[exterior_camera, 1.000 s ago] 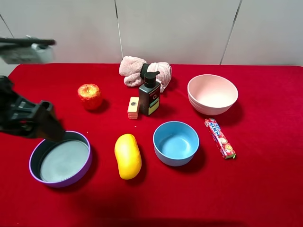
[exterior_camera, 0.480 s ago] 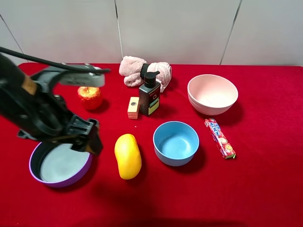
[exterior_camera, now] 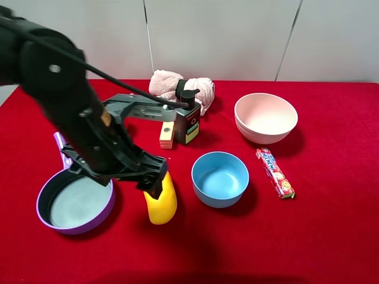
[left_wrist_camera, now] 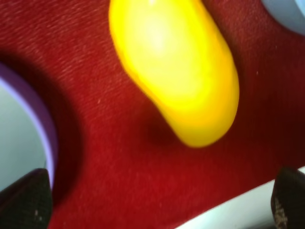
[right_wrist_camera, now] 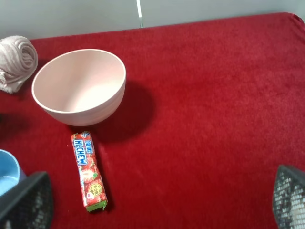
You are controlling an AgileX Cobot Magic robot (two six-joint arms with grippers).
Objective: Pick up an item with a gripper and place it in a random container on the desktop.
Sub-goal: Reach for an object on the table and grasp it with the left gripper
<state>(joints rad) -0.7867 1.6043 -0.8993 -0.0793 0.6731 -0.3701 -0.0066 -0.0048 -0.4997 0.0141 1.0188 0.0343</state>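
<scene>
Left gripper: jaws spread wide, above the mango.
Pan: rim near the mango, a strip of red cloth between them.
Right gripper: jaws also wide.

Exterior view: left arm covers upper end of mango, part of pan handle. Left wrist view: mango blurred, cut by top edge; pan cut by left edge; blue bowl only sliver, upper right. Right wrist view: towel cut by left edge; right gripper only tips, lower corners.
</scene>
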